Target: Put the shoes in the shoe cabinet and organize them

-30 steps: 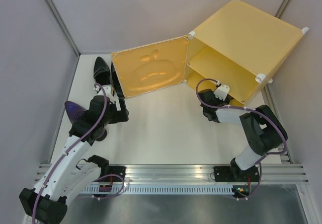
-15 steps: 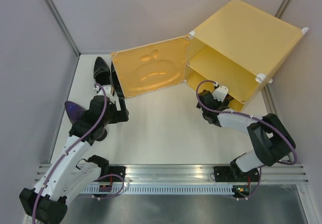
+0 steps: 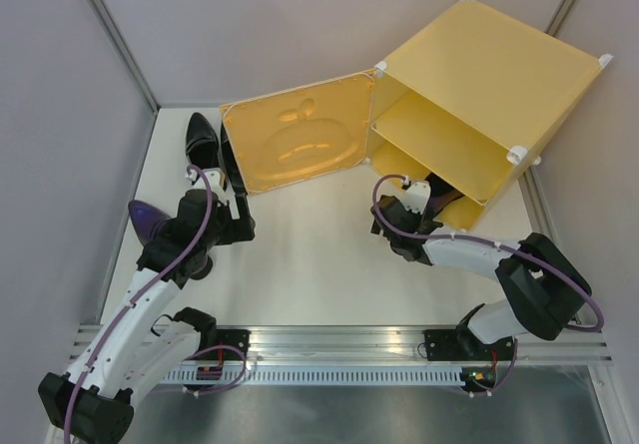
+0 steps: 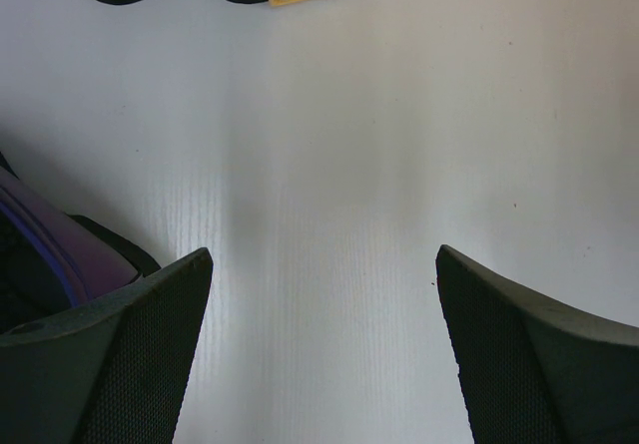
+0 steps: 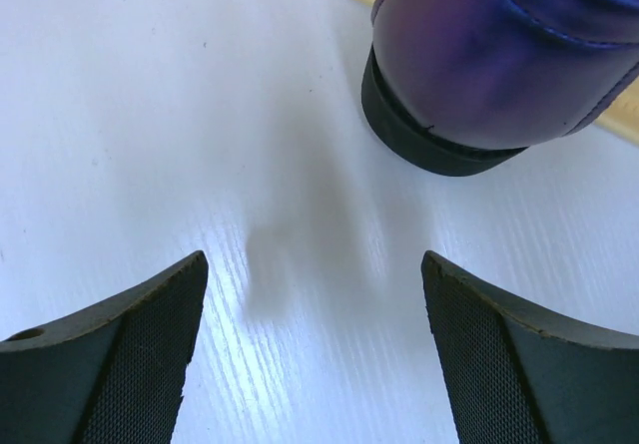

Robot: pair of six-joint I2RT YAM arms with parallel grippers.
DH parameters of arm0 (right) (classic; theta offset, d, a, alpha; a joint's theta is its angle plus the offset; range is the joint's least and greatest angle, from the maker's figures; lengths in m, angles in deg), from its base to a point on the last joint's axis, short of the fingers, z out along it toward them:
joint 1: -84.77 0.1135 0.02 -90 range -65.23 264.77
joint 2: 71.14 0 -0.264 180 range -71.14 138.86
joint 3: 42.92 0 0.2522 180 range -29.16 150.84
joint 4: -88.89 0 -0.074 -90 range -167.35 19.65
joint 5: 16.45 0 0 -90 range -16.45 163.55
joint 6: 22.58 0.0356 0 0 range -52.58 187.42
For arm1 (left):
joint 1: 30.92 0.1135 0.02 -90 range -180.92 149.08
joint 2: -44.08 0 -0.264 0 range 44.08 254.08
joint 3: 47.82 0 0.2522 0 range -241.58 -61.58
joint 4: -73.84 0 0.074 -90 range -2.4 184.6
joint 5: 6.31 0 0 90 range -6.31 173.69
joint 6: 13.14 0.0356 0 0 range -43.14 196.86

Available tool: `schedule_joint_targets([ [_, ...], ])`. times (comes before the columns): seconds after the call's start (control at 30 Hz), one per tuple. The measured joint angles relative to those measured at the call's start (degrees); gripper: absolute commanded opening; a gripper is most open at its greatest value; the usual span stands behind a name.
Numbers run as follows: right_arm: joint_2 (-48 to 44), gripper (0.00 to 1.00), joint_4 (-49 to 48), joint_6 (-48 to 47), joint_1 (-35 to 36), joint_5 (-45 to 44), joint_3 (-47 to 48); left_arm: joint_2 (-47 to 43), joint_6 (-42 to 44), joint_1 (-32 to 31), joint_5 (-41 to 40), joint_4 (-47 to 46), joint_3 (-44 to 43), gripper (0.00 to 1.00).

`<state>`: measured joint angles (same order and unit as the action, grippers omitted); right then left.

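The likeliest trouble is at the mouth of the large yellow plastic shoe cabinet (image 3: pixel 489 65). A glossy dark purple pointed dress shoe (image 5: pixel 499 55) lies at the lower compartment with its black heel poking out over the white table (image 3: pixel 319 254). An off-centre push could twist it sideways or jam it against the frame. The hinged yellow door embossed with an apple shape (image 3: pixel 300 145) could not shut on it.

The right pincer (image 5: pixel 313 264) stands wide and empty just short of that heel, not touching. The left pincer (image 4: pixel 321 254) is equally wide, holding nothing, over bare table. Its arm lies over the second dark purple shoe (image 3: pixel 148 217), which a careless swing might knock. The glossy black pointed shoes (image 3: pixel 203 137) sit behind the open door, which blocks a straight path. The leather looks slick and rounded, so a grip may slip.
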<state>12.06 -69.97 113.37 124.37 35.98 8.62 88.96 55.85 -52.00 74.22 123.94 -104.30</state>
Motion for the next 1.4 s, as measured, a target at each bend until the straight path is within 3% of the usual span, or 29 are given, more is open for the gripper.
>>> schedule_joint_targets([
  [0.67, 9.99, 0.91, -4.92, -14.49, -4.39, 2.23, 5.14, 0.0, 0.0, 0.0, -0.94, 0.0, 0.0, 0.95],
  [1.4, 12.44, 0.91, -6.69, -18.27, -9.68, 2.47, 7.69, 0.35, 0.0, 0.0, -0.96, 0.0, 0.0, 0.95],
])
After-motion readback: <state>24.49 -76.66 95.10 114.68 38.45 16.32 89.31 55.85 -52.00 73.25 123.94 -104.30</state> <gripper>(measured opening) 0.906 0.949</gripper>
